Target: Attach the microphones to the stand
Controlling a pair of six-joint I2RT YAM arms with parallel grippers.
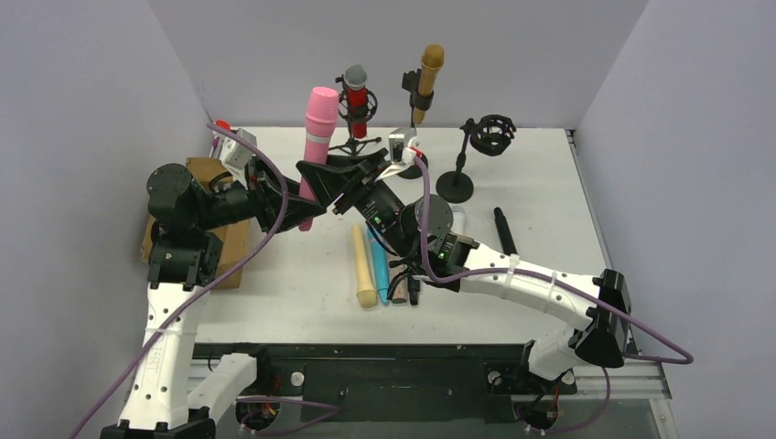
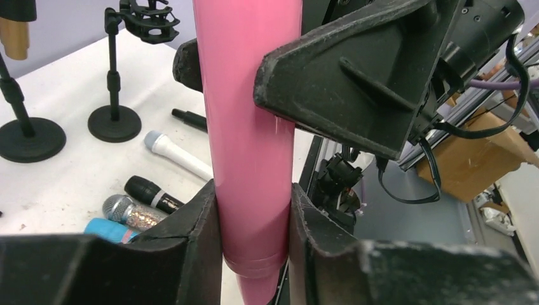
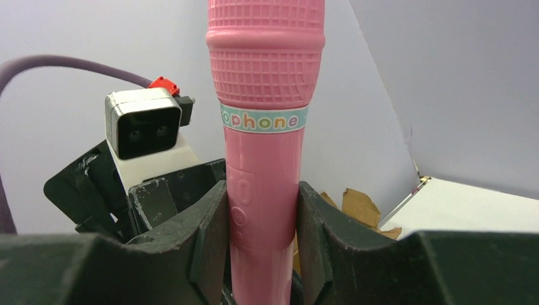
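The pink microphone (image 1: 319, 137) stands upright above the table's left middle, held by both grippers. My left gripper (image 1: 297, 203) is shut on its lower handle; in the left wrist view (image 2: 253, 222) both pads press the pink handle (image 2: 248, 127). My right gripper (image 1: 337, 179) is shut on the handle higher up, just below the lettered band (image 3: 262, 235), with the pink mic (image 3: 264, 95) rising between its fingers. A red mic (image 1: 357, 94) and a golden-brown mic (image 1: 427, 78) sit in stands at the back. An empty stand (image 1: 487, 135) is at the back right.
Cream (image 1: 363, 265), teal (image 1: 378, 267) and black (image 1: 504, 230) mics lie on the table. White (image 2: 178, 155), black (image 2: 152, 194) and glittery (image 2: 127, 211) mics show in the left wrist view. A cardboard box (image 1: 229, 247) sits at the left edge. Walls enclose the table.
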